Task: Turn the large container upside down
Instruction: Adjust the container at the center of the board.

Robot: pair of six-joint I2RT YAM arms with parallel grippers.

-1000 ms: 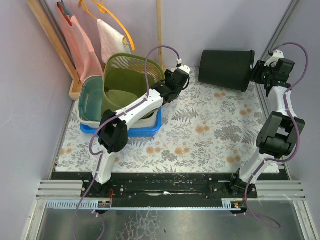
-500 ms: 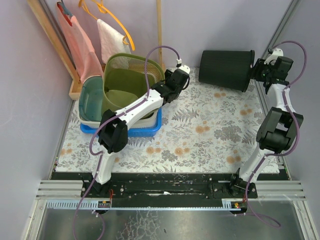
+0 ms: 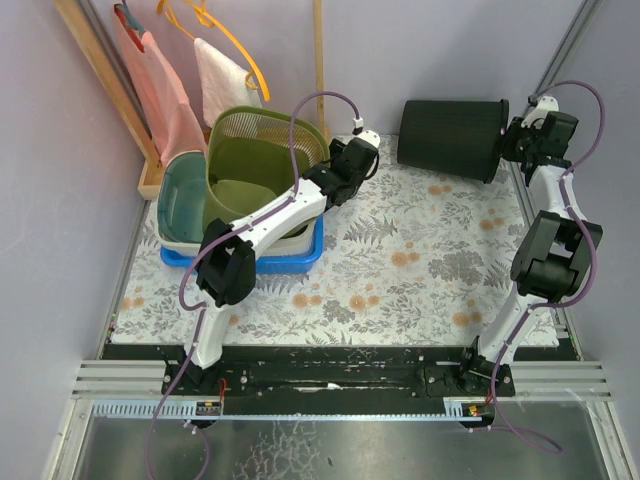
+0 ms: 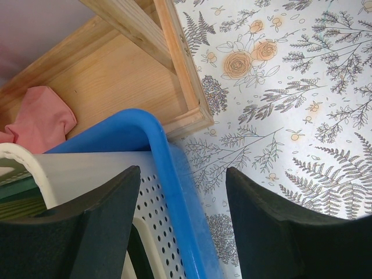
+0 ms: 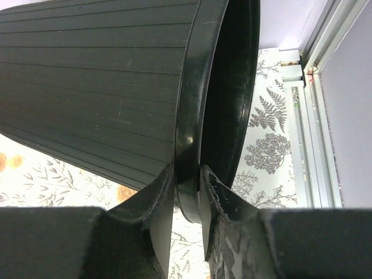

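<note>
The large container point(image 3: 450, 135), a black ribbed bin, lies on its side at the back right of the flowered mat, its mouth facing right. My right gripper point(image 3: 512, 145) is at that mouth, shut on the rim. In the right wrist view the two fingers pinch the glossy rim point(image 5: 192, 116) from inside and outside, with the right gripper point(image 5: 187, 171) at its lower edge. My left gripper point(image 3: 352, 165) hovers open by the stacked tubs. In the left wrist view the left gripper point(image 4: 183, 174) straddles a blue rim without touching it.
A green mesh basket point(image 3: 262, 160) sits in a white tub inside a blue tray point(image 3: 290, 262), beside a teal tub point(image 3: 180, 195). A wooden frame point(image 4: 116, 75) with pink cloths point(image 3: 150, 80) and a yellow hanger stands back left. A metal rail point(image 5: 317, 116) borders the right edge.
The right gripper's jaws have closed onto the black container's rim, and that wrist has shifted slightly up and left. The left arm has stayed where it was.
</note>
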